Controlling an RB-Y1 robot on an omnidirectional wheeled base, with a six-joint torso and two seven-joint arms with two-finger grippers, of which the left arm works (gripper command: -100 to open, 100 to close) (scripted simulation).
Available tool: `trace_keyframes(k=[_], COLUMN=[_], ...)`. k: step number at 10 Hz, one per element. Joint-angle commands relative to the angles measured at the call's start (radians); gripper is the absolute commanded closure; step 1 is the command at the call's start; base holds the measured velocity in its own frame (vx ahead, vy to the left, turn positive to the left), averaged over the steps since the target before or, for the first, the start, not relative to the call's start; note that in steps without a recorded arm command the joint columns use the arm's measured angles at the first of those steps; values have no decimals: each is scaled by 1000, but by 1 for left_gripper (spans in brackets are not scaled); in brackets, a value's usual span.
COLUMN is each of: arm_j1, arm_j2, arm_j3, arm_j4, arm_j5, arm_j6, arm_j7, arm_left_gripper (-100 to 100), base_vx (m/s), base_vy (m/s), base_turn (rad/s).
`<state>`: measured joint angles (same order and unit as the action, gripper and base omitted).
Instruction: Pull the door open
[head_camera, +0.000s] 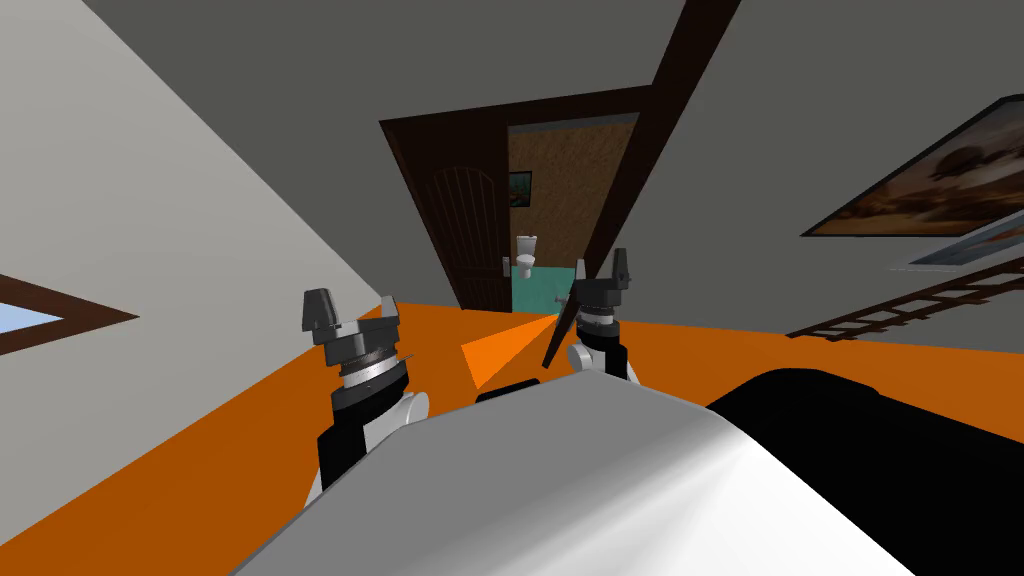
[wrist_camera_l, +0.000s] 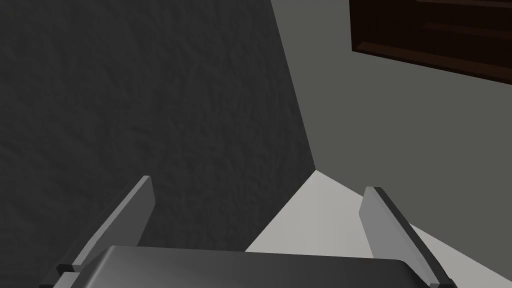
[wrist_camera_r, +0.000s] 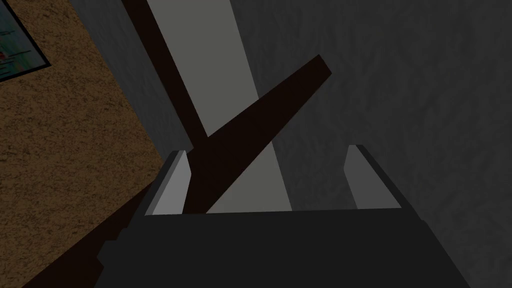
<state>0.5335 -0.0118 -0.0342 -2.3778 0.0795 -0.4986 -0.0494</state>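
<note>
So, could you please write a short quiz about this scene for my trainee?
1. True or false: the dark brown arched-panel door is fully shut.
2. What stands in the room beyond that door? A) a white toilet B) a red sofa C) a green bed
3. Fill in: the fingers of the left end effector and of the right end effector stand ____.
Key: 1 false, it stands open; 2 A; 3 open.
</note>
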Motion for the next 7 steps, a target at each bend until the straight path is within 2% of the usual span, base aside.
trace_keyframes(k=[1,7], arm_j1=[-17,-84], arm_j2=[7,27], arm_j3=[-2,-9], arm_j4=[29,143], arm_j5=[6,32], arm_j6=[1,5], arm_j7=[-6,-28], arm_left_gripper=[-100,-100], base_vx=[-5,94], base_vy=[43,30], base_turn=[-23,-17])
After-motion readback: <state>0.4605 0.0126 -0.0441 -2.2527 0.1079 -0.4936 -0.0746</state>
